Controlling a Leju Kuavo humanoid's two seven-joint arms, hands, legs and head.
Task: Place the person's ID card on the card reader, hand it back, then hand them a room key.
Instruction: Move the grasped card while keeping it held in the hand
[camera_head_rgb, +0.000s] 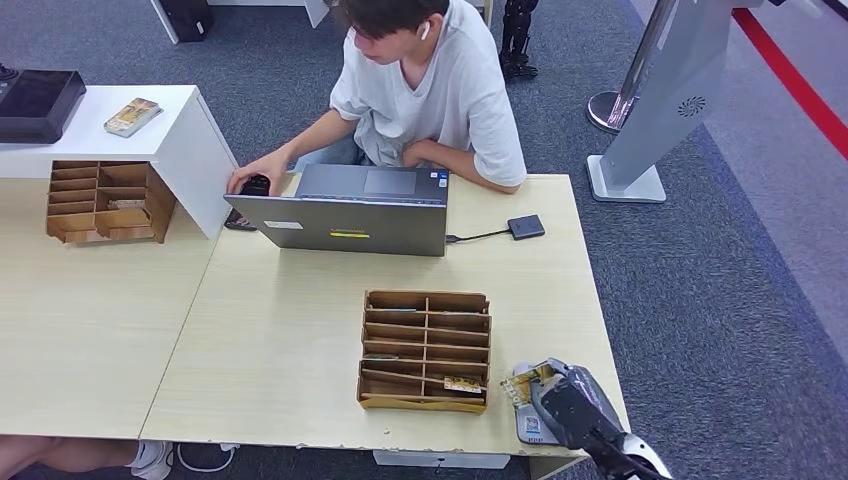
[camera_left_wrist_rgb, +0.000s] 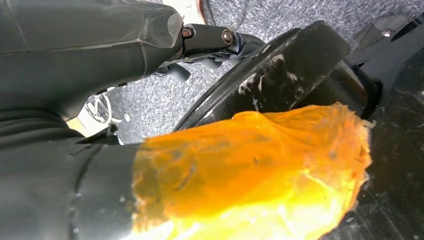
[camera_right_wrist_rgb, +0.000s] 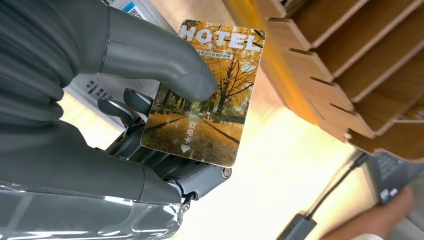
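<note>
My right hand (camera_head_rgb: 572, 402) is over the table's near right corner, just right of the wooden slotted rack (camera_head_rgb: 425, 350). It pinches a hotel room key card (camera_right_wrist_rgb: 205, 95) with an autumn-trees picture between the thumb (camera_right_wrist_rgb: 165, 65) and the dark fingers (camera_right_wrist_rgb: 120, 107); the card's yellow edge (camera_head_rgb: 528, 378) shows in the head view. Under the hand lies a white flat device with a QR label (camera_head_rgb: 528, 425). My left hand (camera_left_wrist_rgb: 210, 40) hangs beside my body with nothing in it.
A person sits across the table at a grey laptop (camera_head_rgb: 350, 210), one hand beside it (camera_head_rgb: 255, 170). A small black box (camera_head_rgb: 526, 227) is wired to the laptop. Another key card (camera_head_rgb: 463, 384) lies in the rack's front slot. A second rack (camera_head_rgb: 100, 200) stands far left.
</note>
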